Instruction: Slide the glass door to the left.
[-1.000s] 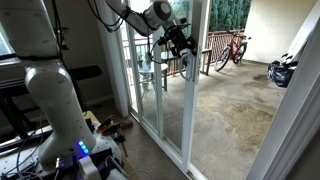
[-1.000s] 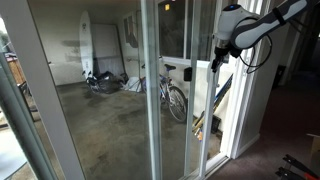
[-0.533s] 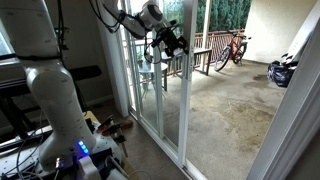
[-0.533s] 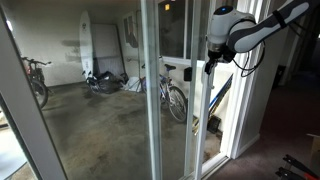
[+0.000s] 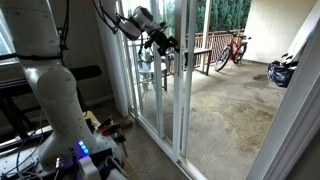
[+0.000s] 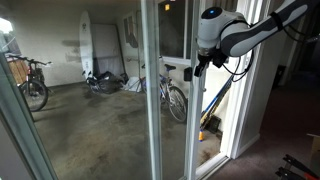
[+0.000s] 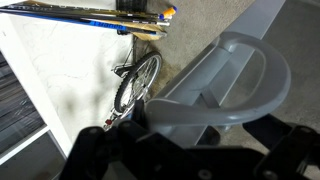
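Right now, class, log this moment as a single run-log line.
task: slide glass door left | gripper: at the D-handle, open | door: gap on handle side | outside: bicycle

To us the pincer [image 7: 190, 155] is a dark blur, cut by the wrist view's bottom edge; it is open. Both exterior views crop the top of the glass door [image 6: 192, 125].

Glass door [image 5: 186, 100] frame wht; handle [image 7: 276, 66] pale gry.
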Controlling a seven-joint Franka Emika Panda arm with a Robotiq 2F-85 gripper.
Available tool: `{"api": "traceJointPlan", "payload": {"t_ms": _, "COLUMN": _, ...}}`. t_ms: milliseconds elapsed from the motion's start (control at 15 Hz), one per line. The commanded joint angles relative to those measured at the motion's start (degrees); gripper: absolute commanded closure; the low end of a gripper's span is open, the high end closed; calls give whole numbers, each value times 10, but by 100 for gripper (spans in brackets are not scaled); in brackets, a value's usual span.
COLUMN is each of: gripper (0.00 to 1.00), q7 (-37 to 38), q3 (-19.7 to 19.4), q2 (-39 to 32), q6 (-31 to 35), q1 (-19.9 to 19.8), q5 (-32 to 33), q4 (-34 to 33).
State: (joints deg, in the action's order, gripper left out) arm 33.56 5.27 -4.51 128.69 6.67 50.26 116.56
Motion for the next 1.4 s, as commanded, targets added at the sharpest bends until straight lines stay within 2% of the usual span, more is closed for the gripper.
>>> {"api": "traceJointPlan", "payload": {"t_ms": 0, "gripper": 0, "q7": 15, "q3": 30, "q2": -65, "q6": 16, "q1": 39, "q5": 37, "q4": -49}}
{"api": "traceJointPlan", "payload": {"t_ms": 467, "gripper": 0, "q7": 91, "q3": 54, "q2": -121, "q6": -30, "q1": 86, "q5": 80, "q4": -110}}
{"api": "traceJointPlan", "payload": {"t_ms": 667, "gripper": 0, "q7": 99, "q3": 63, "q2": -149, "q6": -54, "q1": 104, "q5": 75, "q4": -146}}
{"api": "traceJointPlan", "payload": {"t_ms": 733, "gripper": 0, "q7": 121, "q3": 47, "q2": -78, "q6": -95, "q1": 88, "q5": 55, "q4": -94}}
{"api": "traceJointPlan", "payload": {"t_ms": 1333, "gripper": 0, "q7": 137, "q3": 57, "q2": -102, "q6": -104, "q1": 110, "q5": 55, "q4": -128}}
